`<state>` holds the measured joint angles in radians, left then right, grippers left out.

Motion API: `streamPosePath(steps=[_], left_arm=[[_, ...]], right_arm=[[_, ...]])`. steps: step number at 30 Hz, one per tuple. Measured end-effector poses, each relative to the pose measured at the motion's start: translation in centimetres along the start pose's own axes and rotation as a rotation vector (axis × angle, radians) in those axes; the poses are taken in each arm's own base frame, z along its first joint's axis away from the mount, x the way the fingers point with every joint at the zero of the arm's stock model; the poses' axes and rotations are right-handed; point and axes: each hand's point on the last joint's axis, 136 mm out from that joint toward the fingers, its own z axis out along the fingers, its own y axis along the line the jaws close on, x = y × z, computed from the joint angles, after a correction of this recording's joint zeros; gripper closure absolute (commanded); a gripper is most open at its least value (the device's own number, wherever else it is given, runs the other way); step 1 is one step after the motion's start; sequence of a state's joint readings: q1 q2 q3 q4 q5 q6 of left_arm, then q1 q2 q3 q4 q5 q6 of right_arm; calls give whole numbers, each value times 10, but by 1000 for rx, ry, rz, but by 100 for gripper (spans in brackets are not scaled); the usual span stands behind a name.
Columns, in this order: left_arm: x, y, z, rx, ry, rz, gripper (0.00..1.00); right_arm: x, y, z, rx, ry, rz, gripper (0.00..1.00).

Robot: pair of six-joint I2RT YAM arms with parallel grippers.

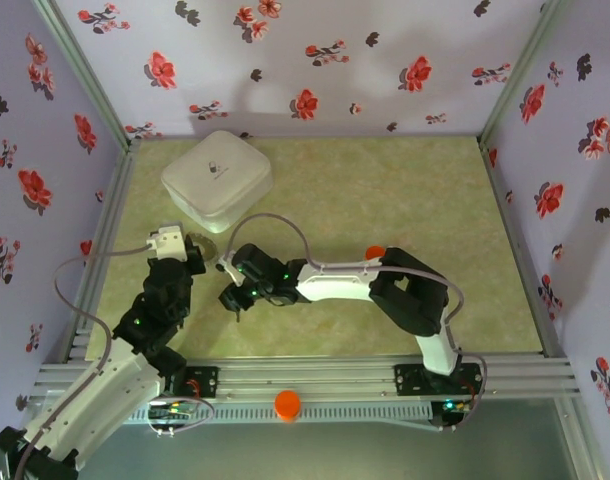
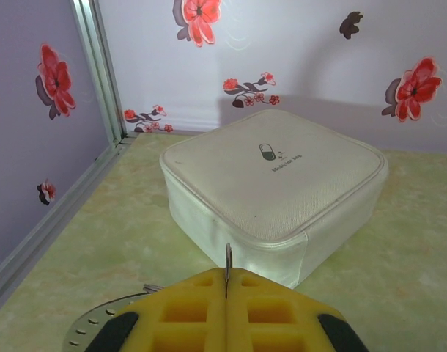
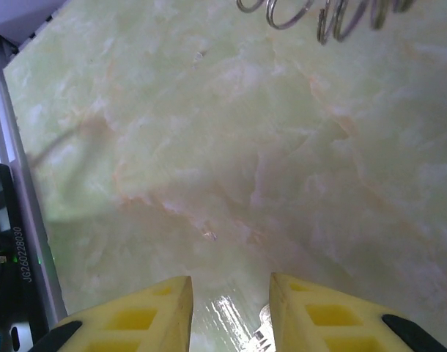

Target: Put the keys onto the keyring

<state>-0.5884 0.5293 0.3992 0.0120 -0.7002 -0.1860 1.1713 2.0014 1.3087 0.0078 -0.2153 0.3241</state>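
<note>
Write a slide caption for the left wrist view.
Left gripper, shut on a thin metal strip, faces the white box on the green table before floral walls.

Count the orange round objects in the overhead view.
2. One orange round object sits on the front rail, near its middle; the other lies on the table behind the right arm, partly hidden by it.

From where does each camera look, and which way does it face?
Top external: high behind the robot, looking down on table, left arm, right arm, white box.
Left wrist: low, facing white box and back wall; left fingers, shut, pinch a thin metal piece.
Right wrist: looking down at the table; right fingers apart.
Top and left wrist share the box.
</note>
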Motion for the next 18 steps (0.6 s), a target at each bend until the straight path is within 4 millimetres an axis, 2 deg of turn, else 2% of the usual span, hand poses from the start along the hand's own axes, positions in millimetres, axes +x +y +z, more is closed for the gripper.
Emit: streamPosePath(steps=[7, 13, 18], left_arm=[[1, 1, -2, 0, 2, 1, 100], [1, 3, -1, -7, 1, 0, 100], [1, 4, -1, -7, 1, 0, 100]], right_arm=[[25, -14, 6, 55, 112, 57, 66], [27, -20, 15, 76, 153, 79, 68], [30, -25, 15, 94, 176, 97, 71]])
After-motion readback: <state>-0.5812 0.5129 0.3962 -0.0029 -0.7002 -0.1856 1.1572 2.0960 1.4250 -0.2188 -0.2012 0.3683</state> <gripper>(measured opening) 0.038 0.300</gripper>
